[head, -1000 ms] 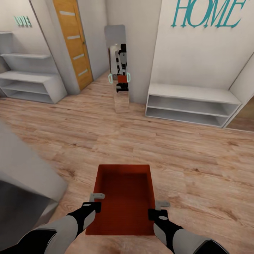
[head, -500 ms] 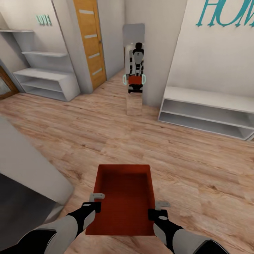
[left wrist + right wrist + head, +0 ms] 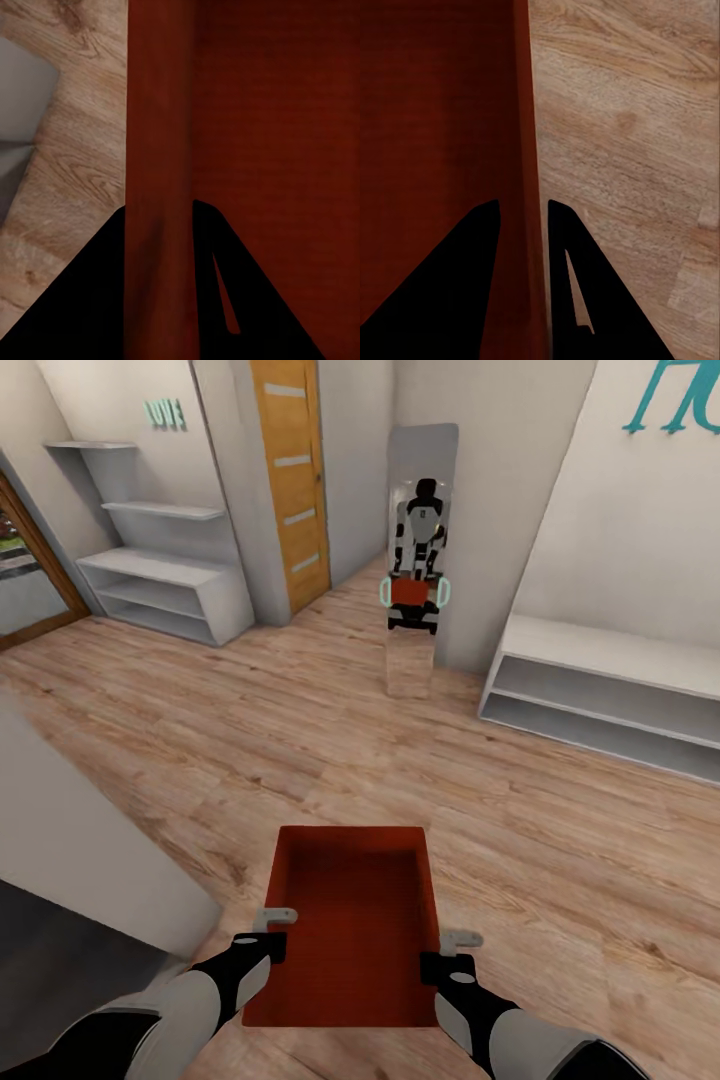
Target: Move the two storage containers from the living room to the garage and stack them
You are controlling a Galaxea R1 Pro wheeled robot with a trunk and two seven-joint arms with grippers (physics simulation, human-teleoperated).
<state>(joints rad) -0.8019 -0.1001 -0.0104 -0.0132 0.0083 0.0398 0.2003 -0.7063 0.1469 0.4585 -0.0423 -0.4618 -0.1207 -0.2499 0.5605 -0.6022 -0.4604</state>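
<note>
Both hands grip one red bin [image 3: 345, 930] — the left hand [image 3: 272, 930] pinching its left wall, the right hand [image 3: 452, 950] its right wall — carried above the wood floor [image 3: 300, 740]. Teal wall letters read "LOVE" [image 3: 165, 413]; the second sign [image 3: 685, 395] is cut off.

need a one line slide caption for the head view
Both end effectors, left and right, grip the side walls of a red-orange storage container above a wood plank floor, facing a mirror.
</note>
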